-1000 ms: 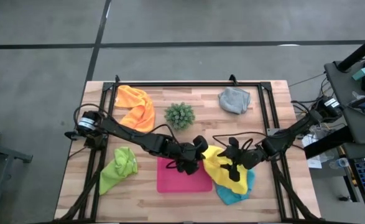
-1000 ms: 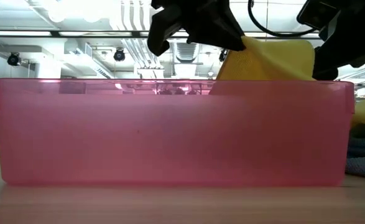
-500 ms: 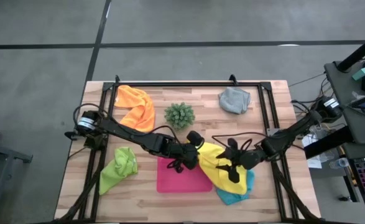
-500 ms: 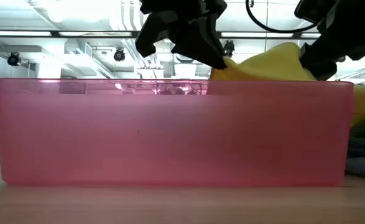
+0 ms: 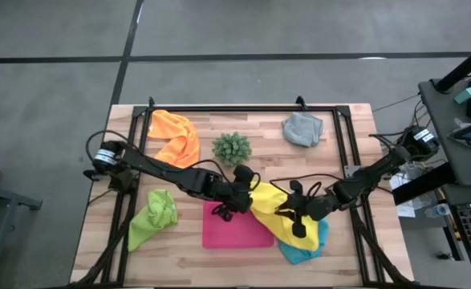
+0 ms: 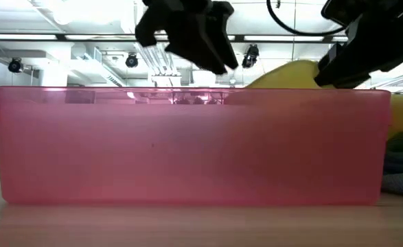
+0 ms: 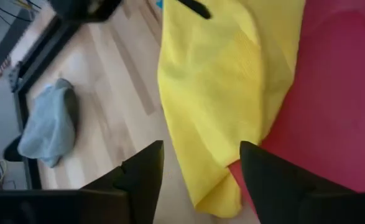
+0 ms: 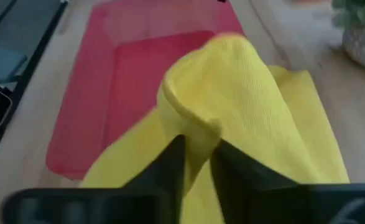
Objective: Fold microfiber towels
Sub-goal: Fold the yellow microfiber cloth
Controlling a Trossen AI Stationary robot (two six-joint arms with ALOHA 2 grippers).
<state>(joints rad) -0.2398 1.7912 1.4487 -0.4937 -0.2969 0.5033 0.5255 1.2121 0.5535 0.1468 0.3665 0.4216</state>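
High view: yellow towel (image 5: 274,210) long axis diagonal, upper-left to lower-right.

so there's a open pink bin (image 5: 233,230) sitting at about 6 o'clock on the wooden table (image 5: 347,152), and a little spiky green plant (image 5: 232,148) up around 12 o'clock, well apart from it

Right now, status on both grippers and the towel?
Left gripper open, off yellow towel. Right gripper shut on it, beside pink bin. Nothing in the way.
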